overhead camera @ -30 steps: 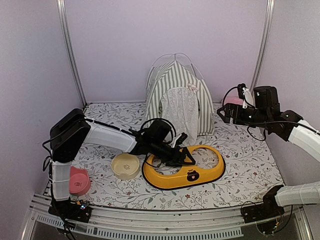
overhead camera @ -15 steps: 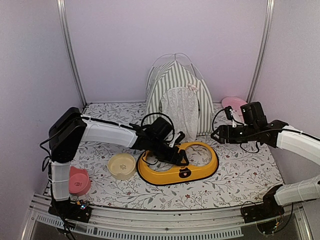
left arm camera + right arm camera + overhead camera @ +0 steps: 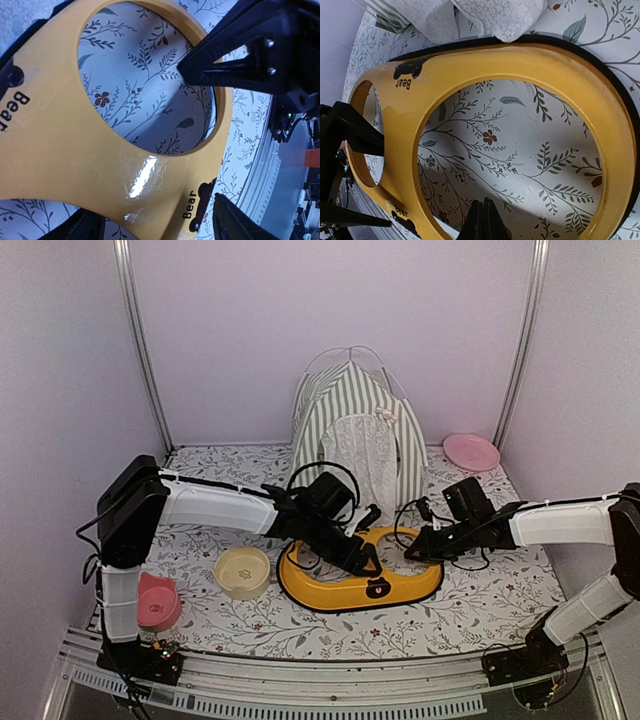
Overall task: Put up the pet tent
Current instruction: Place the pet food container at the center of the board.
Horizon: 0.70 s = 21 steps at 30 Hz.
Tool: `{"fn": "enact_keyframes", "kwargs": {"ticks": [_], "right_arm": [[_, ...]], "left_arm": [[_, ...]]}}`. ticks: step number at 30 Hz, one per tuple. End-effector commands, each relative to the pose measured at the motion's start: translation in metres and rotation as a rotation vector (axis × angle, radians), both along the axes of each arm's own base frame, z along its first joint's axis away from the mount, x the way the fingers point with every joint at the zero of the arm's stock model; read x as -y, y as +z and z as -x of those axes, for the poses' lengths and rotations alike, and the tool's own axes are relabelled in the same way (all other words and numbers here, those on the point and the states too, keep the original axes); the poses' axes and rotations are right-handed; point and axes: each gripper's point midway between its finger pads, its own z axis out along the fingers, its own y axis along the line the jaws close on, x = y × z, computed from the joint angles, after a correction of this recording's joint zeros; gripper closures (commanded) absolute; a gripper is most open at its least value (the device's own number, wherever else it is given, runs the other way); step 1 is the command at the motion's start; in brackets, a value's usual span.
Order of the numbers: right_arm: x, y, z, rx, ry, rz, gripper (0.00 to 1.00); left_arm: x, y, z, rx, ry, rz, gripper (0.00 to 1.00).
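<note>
Upper centre of the overhead view, the grey-green and white striped fabric pet tent (image 3: 352, 410) stands upright on the leaf-printed cloth mat (image 3: 500, 580), against the back wall. Its thin white poles (image 3: 305, 375) arch past the peak and its sheer lace door flap (image 3: 360, 465) hangs down the front. At the top of the right wrist view, the flap's hem reaches the far edge of the yellow two-ring plastic bowl stand (image 3: 340, 598).

I judge the tent light and yielding: soft cloth over springy poles, likely to slide or tip under a small push and to flex back when released. A pole or a stitched striped seam looks like the safest hold. The lace seems fragile and apt to snag on a fingertip.

Neither arm touches the tent. The left gripper (image 3: 368, 538), just below the tent, has its jaws well apart and astride the left ring's rim. In the left wrist view one finger (image 3: 240, 55) pokes into the hole over the mat, while the other sits outside the rim at the bottom edge. No pinch shows.

The right gripper (image 3: 410, 552) sits at the right ring. Its fingers (image 3: 482, 220) are pressed together at the bottom of its own view, over the mat inside the hole, holding nothing visible.

A cream bowl (image 3: 245, 572) lies left of the stand.
</note>
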Motion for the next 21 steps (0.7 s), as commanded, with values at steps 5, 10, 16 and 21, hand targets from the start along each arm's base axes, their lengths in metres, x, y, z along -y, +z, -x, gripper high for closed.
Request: {"fn": "enact_keyframes", "kwargs": {"ticks": [5, 10, 16, 21], "right_arm": [[0.023, -0.047, -0.001, -0.047, -0.098, 0.168, 0.99], [0.037, -0.06, 0.012, -0.086, -0.12, 0.219, 1.0], [0.043, -0.058, 0.021, -0.095, -0.133, 0.214, 0.98], [0.028, -0.034, 0.01, -0.044, -0.108, 0.142, 0.85]], "left_arm": [[0.003, 0.012, -0.008, 0.077, 0.011, -0.01, 0.24], [-0.016, 0.004, -0.02, 0.104, 0.093, -0.078, 0.19], [-0.024, 0.014, -0.025, 0.122, 0.135, -0.073, 0.19], [-0.029, 0.055, -0.03, 0.17, 0.182, -0.007, 0.19]]}}
